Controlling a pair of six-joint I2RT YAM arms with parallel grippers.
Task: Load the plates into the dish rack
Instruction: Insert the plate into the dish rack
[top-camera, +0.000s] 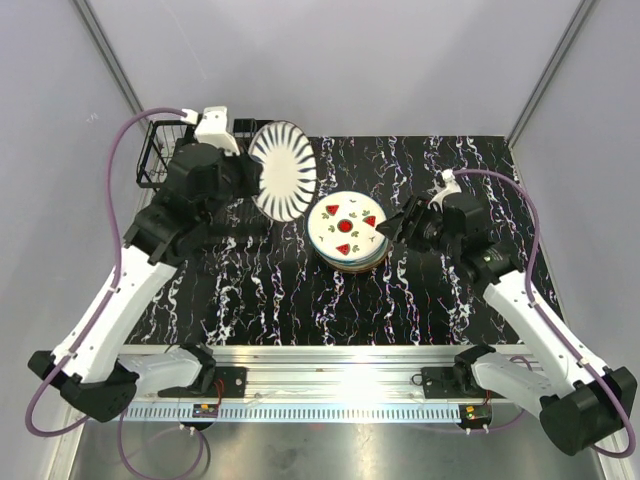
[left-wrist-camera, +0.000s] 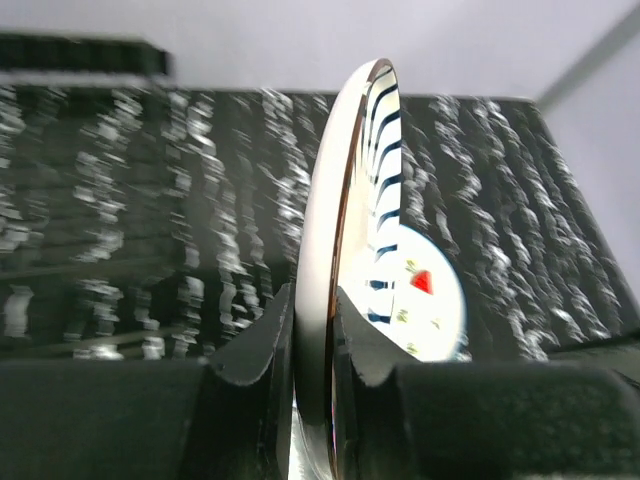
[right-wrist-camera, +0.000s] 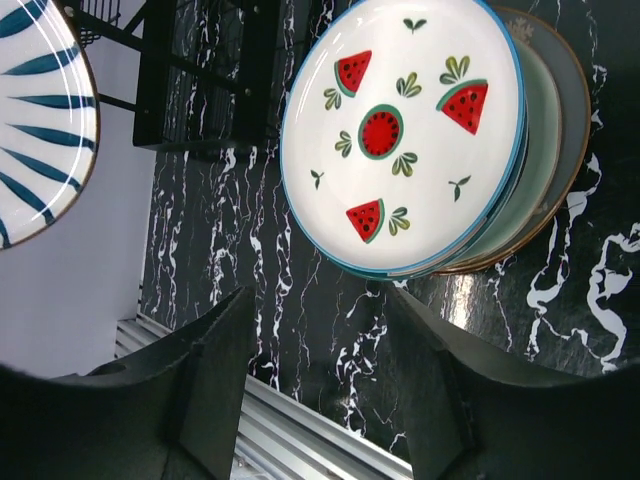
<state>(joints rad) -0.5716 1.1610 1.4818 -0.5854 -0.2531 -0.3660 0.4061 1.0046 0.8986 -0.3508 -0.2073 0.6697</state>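
My left gripper (top-camera: 250, 180) is shut on the rim of a striped plate (top-camera: 284, 170), which it holds on edge above the table, just right of the dish rack (top-camera: 160, 150). In the left wrist view the plate's rim (left-wrist-camera: 318, 260) runs up between the fingers (left-wrist-camera: 258, 350). A stack of plates (top-camera: 347, 231) lies at mid table; its top one has a teal rim and red watermelon slices (right-wrist-camera: 400, 130). Beside the stack's right edge my right gripper (top-camera: 392, 228) is open and holds nothing (right-wrist-camera: 318, 330).
The black wire rack stands at the table's back left corner, partly hidden by the left arm. The table top (top-camera: 450, 300) is black marble with white veins. An aluminium rail (top-camera: 330, 370) runs along the near edge. Grey walls enclose the cell.
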